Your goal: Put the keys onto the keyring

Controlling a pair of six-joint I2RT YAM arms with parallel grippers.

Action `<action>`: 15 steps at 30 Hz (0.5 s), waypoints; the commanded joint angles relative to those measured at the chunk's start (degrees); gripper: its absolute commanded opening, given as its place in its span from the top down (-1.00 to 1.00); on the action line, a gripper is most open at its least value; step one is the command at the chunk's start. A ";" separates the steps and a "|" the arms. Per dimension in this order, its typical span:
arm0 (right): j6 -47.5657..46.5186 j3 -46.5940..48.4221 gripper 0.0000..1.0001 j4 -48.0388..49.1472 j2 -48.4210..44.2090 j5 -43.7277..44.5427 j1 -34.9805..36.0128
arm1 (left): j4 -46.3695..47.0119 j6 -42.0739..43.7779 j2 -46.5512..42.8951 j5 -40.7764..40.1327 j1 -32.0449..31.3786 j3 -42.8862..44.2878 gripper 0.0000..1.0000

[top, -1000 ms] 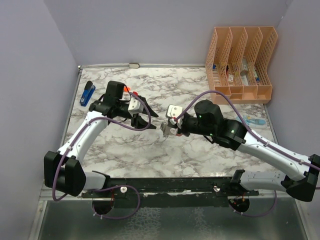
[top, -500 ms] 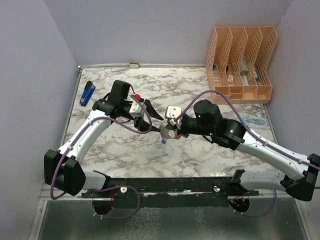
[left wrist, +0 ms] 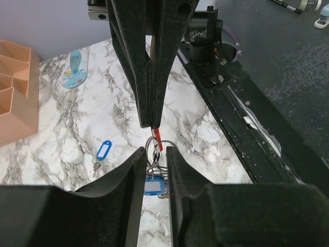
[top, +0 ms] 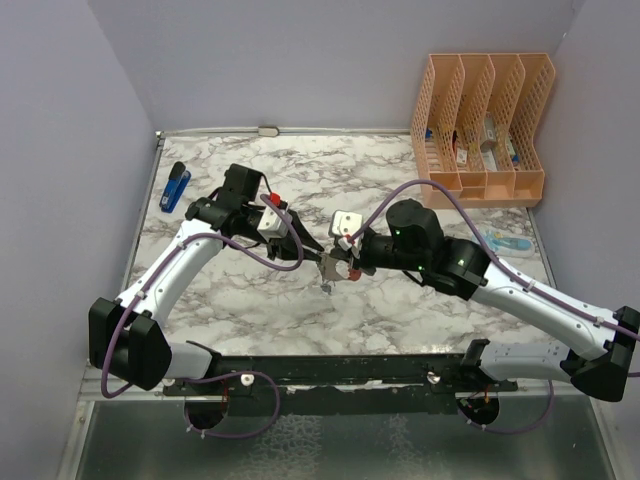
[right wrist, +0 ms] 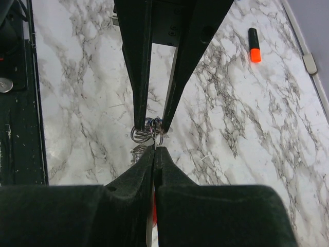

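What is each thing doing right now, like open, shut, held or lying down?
Right jaws: shut on the keyring.
Left jaws: closing on the keys, it seems.
Loose key: lying flat on the table.
Marker: capped, lying down.
Rack: standing upright, partly filled.
Stapler: lying flat.

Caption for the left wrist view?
Right gripper, shut on the red keyring loop, meets the keys in the left gripper.
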 commanded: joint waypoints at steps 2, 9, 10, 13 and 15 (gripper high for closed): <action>0.75 -0.69 0.98 3.20 -0.76 -1.09 0.13 | -2.30 2.76 -0.28 0.67 -0.31 1.68 0.58; 0.95 -1.19 0.98 3.64 -1.36 -1.00 0.17 | -2.65 2.79 -0.27 0.54 -0.39 1.76 1.00; 1.03 -1.20 0.97 3.60 -1.31 -1.00 0.18 | -2.77 2.79 -0.31 0.57 -0.39 1.81 1.00; 1.04 -1.32 0.98 3.60 -1.22 -1.02 0.09 | -2.98 2.77 -0.40 0.30 -0.46 1.92 1.00; 1.04 -1.46 0.98 3.41 -0.99 -0.84 0.15 | -3.29 2.79 -0.46 -0.32 -0.48 2.12 1.00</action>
